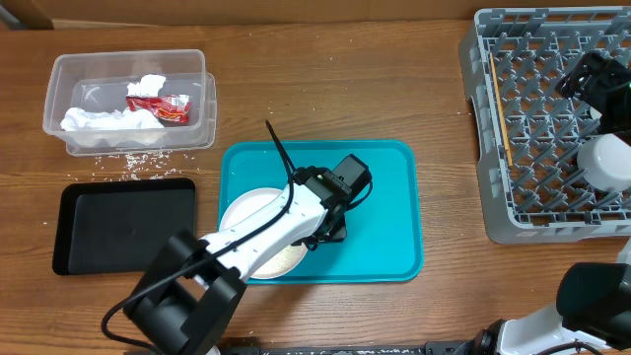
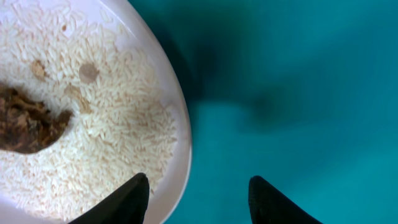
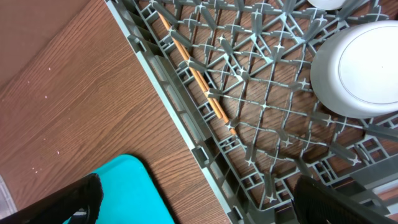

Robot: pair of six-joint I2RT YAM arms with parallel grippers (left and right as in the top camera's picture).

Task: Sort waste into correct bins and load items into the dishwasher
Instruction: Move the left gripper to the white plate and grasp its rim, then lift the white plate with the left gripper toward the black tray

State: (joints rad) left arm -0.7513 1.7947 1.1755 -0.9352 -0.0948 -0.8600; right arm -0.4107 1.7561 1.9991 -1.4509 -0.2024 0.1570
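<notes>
Left gripper (image 2: 198, 186), jaws half-spread, straddles the rim of the white plate (image 2: 179, 115) on the turquoise tray (image 2: 298, 93), its bulk toward nine o'clock; right gripper (image 3: 196, 193), wide and empty, hovers over the grey rack (image 3: 261, 106).

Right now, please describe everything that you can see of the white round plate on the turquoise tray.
The white plate is round, smooth and glossy, with a raised rim; ceramic or plastic, I cannot tell. It lies flat in the left part of the turquoise tray. Loose white rice covers its inside, with a brown food scrap on top. The left gripper straddles its rim, one finger over the plate, one over the tray.
</notes>
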